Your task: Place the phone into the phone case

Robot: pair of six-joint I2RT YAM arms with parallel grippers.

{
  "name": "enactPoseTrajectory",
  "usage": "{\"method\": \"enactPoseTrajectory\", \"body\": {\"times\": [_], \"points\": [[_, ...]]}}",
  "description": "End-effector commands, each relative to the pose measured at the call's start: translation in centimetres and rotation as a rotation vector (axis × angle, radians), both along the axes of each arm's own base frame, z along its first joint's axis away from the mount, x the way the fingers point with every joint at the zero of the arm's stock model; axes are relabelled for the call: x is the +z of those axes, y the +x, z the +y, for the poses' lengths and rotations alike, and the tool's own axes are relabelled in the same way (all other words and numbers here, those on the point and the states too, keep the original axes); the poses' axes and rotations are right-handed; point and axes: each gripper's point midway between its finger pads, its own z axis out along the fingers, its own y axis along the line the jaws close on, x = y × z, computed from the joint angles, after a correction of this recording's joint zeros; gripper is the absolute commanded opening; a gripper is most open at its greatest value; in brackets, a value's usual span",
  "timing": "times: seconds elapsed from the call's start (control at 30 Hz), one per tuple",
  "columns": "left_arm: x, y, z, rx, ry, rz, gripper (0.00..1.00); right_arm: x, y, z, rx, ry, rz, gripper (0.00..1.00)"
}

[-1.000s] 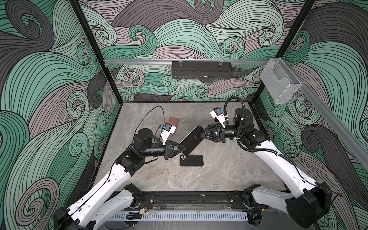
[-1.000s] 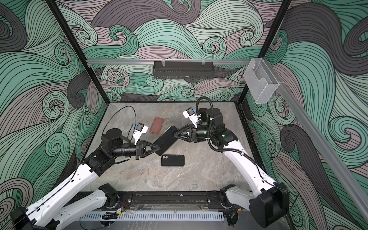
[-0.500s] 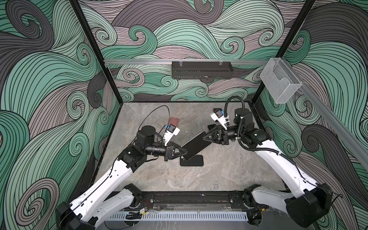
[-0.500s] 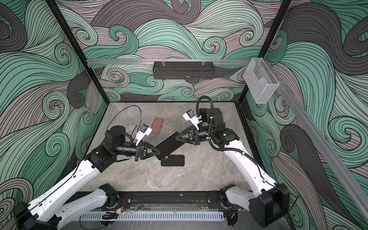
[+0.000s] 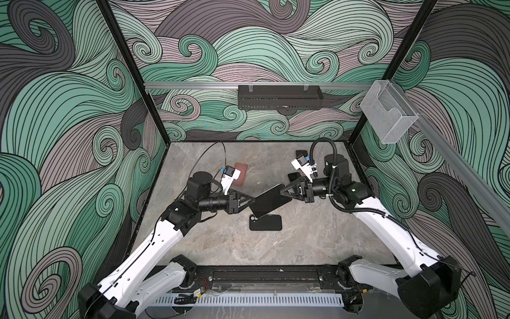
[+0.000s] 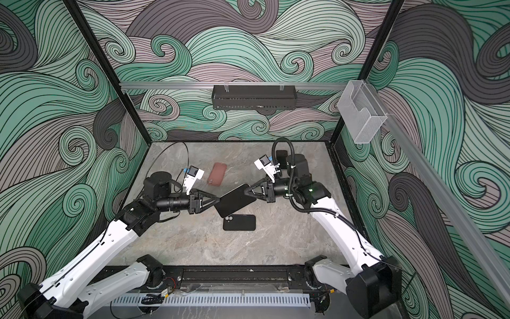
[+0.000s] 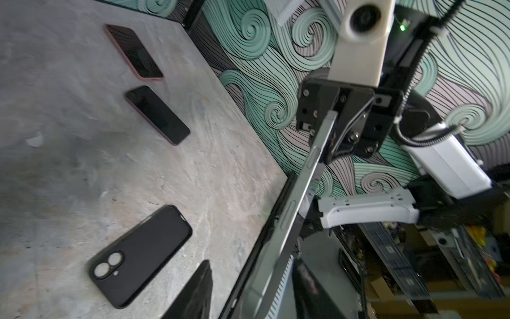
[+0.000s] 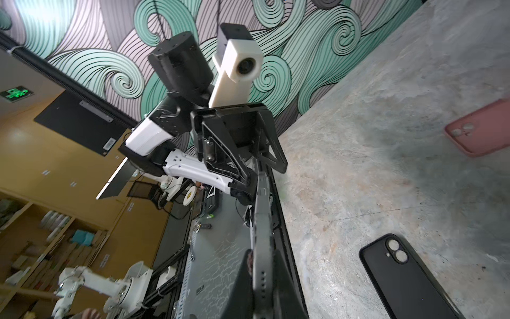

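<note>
A dark phone hangs tilted in the air above the table, between my two grippers. My right gripper is shut on its far end, with both pads pressed against the phone's edge. My left gripper is open, its fingers standing apart on either side of the phone's near end with gaps showing. The black phone case lies flat on the table just below the phone, camera holes facing up.
A pink case lies behind my left gripper. Two more phones lie at the back right, behind my right arm. A black basket and a clear holder hang on the walls.
The phone has tipped flatter and come lower over the black case. My right gripper has closed on its far end. My left gripper has opened around its near end.
</note>
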Motion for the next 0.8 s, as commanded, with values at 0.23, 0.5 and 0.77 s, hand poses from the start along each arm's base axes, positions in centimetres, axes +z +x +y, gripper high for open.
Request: {"method": "enactPoseTrajectory", "body": {"times": [0.23, 0.5, 0.77], "points": [[-7.3, 3.7, 3.8, 0.339, 0.156, 0.143, 0.53, -4.0, 4.0, -3.6, -0.461, -0.137, 0.084, 0.0], [-11.6, 3.0, 2.8, 0.277, 0.199, 0.272, 0.6, -9.4, 3.8, -5.5, -0.634, -0.206, 0.238, 0.0], [-15.3, 3.1, 3.1, 0.321, 0.229, 0.356, 0.59, -13.3, 2.5, -5.4, -0.681, -0.328, 0.285, 0.0]]}}
